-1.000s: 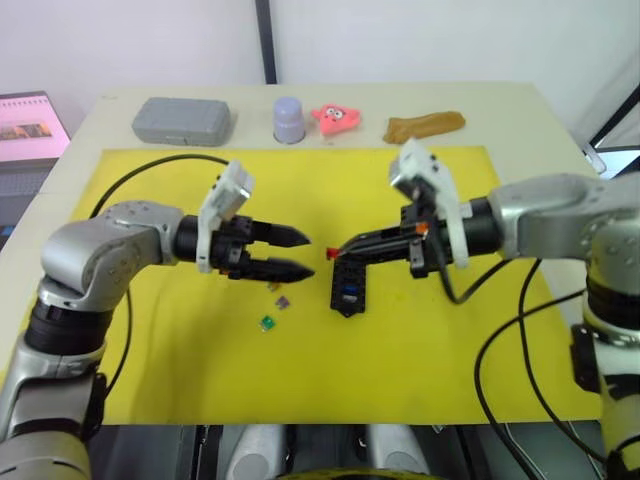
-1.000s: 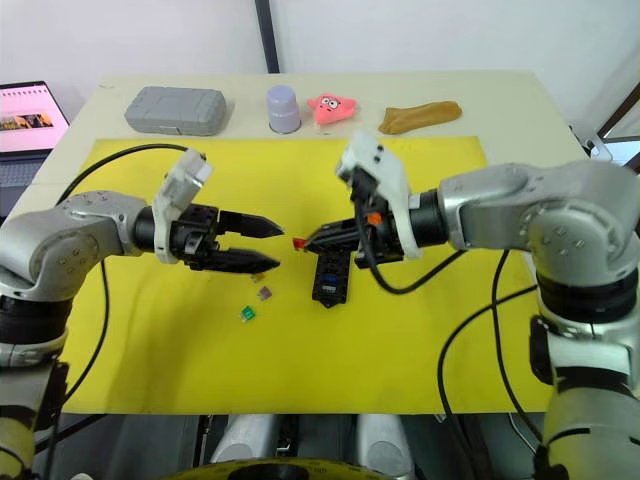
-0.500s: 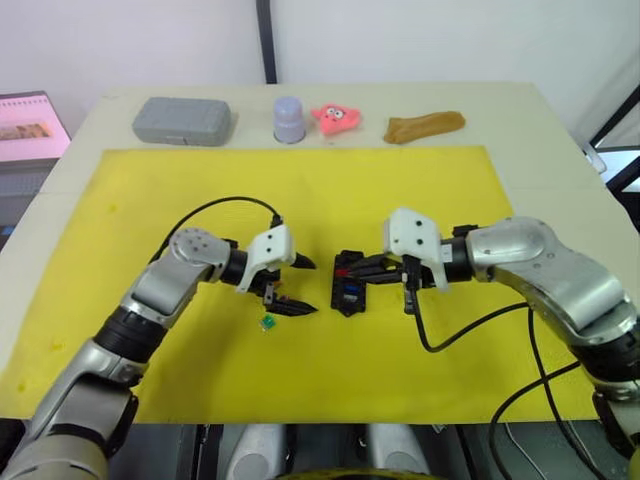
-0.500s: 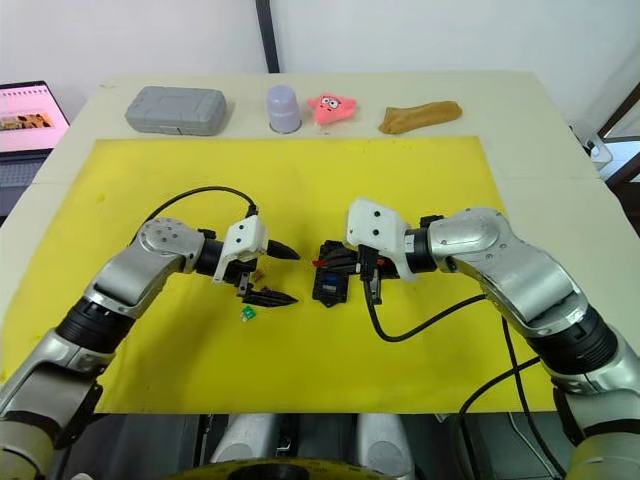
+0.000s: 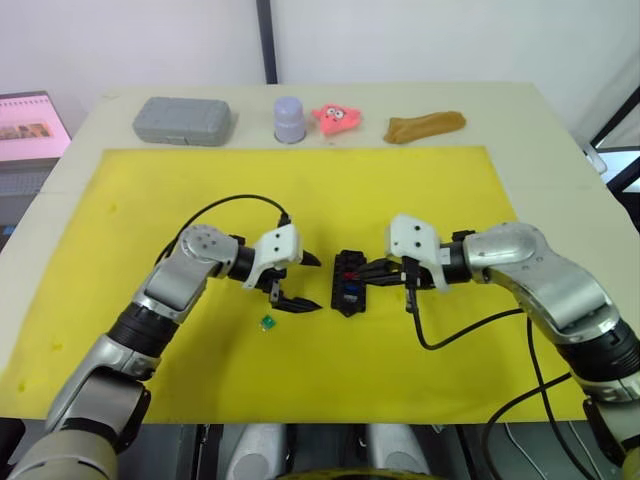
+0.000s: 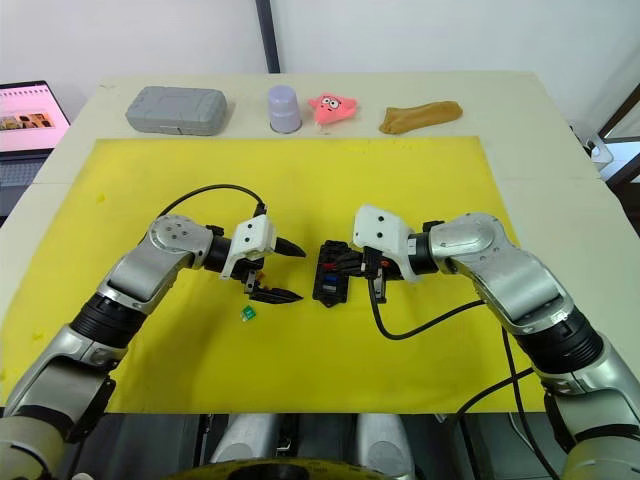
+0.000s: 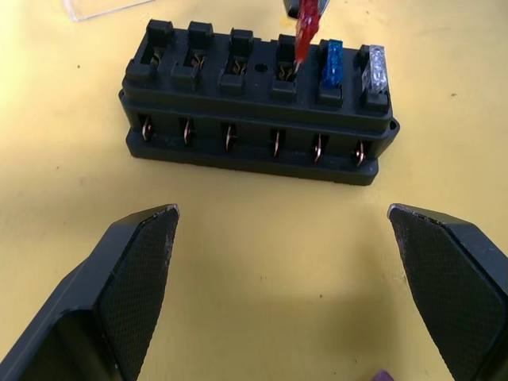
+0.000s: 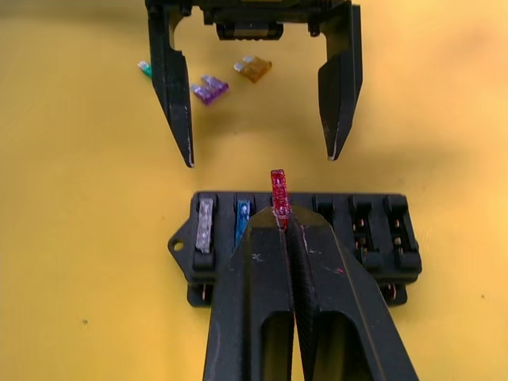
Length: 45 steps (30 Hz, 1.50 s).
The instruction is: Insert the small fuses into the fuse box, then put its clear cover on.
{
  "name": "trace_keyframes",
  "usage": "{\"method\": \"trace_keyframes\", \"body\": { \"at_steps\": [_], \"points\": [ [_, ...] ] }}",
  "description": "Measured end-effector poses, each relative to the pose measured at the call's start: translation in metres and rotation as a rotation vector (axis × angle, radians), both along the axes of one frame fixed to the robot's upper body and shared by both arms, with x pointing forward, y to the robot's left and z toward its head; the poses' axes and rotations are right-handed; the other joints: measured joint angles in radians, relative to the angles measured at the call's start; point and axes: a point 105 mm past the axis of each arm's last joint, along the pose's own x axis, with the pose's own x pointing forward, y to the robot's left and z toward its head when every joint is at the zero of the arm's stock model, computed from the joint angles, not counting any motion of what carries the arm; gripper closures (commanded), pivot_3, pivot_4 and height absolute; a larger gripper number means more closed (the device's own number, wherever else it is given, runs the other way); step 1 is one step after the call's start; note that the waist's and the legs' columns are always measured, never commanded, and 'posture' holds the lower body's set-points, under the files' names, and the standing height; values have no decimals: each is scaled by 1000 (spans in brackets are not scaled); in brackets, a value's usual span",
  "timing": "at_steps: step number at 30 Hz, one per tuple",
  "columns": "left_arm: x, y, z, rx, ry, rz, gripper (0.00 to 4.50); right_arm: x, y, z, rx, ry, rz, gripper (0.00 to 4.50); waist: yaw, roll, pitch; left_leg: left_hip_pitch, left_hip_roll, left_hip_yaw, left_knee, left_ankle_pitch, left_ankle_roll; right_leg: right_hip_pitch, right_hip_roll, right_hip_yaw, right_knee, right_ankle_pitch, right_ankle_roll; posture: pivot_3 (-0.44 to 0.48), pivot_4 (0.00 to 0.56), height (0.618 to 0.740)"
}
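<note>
The black fuse box [image 5: 348,283] lies mid-mat, with a grey fuse [image 7: 375,70] and a blue fuse [image 7: 332,65] seated at one end. My right gripper [image 8: 279,218] is shut on a red fuse [image 8: 278,190], held upright with its blades at the slot beside the blue one. My left gripper [image 5: 315,283] is open, fingertips just left of the box, touching nothing. Purple [image 8: 209,88] and yellow-brown [image 8: 252,68] fuses lie loose behind it, and a green fuse [image 5: 267,322] sits near its lower finger. An edge of the clear cover [image 7: 103,6] shows beyond the box.
Everything sits on a yellow mat [image 5: 450,200]. Along the table's far edge stand a grey case [image 5: 183,120], a lavender cup [image 5: 289,119], a pink toy [image 5: 338,117] and a brown object [image 5: 424,126]. A laptop screen [image 5: 30,120] is off the left side.
Both arms have come down from above the mat. The right gripper has brought the red fuse down onto the box, and the open left gripper has settled beside the box's left.
</note>
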Motion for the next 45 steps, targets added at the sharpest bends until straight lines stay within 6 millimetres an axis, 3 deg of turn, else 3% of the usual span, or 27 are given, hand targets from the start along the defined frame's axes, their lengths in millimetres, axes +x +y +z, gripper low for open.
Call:
{"method": "trace_keyframes", "body": {
  "at_steps": [45],
  "points": [
    [-2, -7, 2, -14, -4, -18, 70, 4, -5, -11, -10, 4, -25, 4500, -1, 0, 0, 1, 0, 0, 0, 0, 0, 0, 0, 0, 1, 0, 0, 0, 150, 740]
  ]
}}
